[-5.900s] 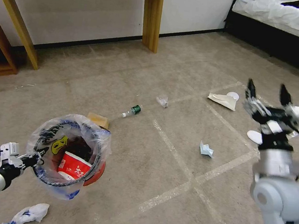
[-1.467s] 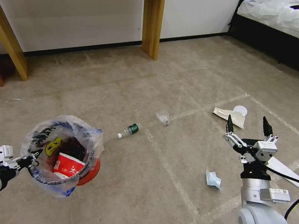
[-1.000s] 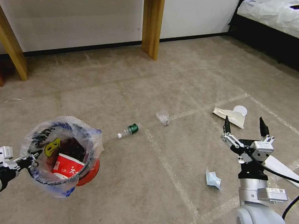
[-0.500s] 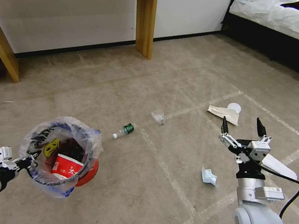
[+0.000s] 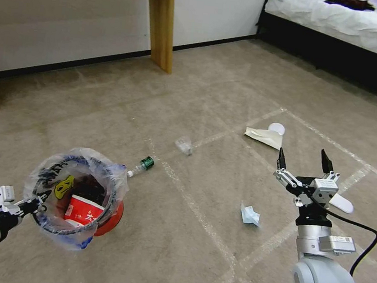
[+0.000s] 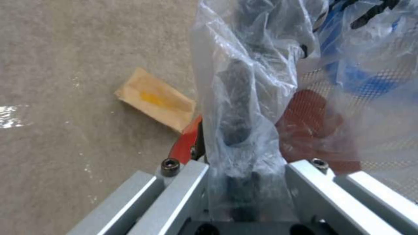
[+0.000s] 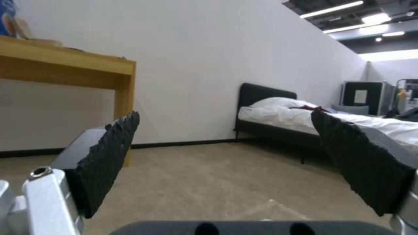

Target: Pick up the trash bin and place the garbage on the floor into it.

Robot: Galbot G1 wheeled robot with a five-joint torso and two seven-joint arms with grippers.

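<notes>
The trash bin (image 5: 80, 179), red with a printed clear liner, hangs at the lower left, a red cup inside it. My left gripper (image 5: 36, 202) is shut on its rim and liner (image 6: 244, 98). My right gripper (image 5: 303, 154) stands open and points forward at the right, nothing between its fingers (image 7: 109, 153). Garbage lies on the floor (image 5: 185, 250): a green-label bottle (image 5: 142, 163), a crumpled clear wrapper (image 5: 183, 145), a blue-white tissue (image 5: 249, 215), a pale paper bag (image 5: 264, 136) and a white piece (image 5: 342, 203). A tan paper bag (image 6: 154, 99) lies beside the bin.
A wooden table leg (image 5: 161, 25) stands against the white wall at the back. A bed (image 5: 347, 23) with white sheets and a dark frame fills the back right. Clear tape lines (image 5: 198, 213) cross the carpet.
The whole head view has slid left, so the camera has turned right. My right arm dropped lower than 5.9 s ago, fingers still open. The bin stays held in my left gripper.
</notes>
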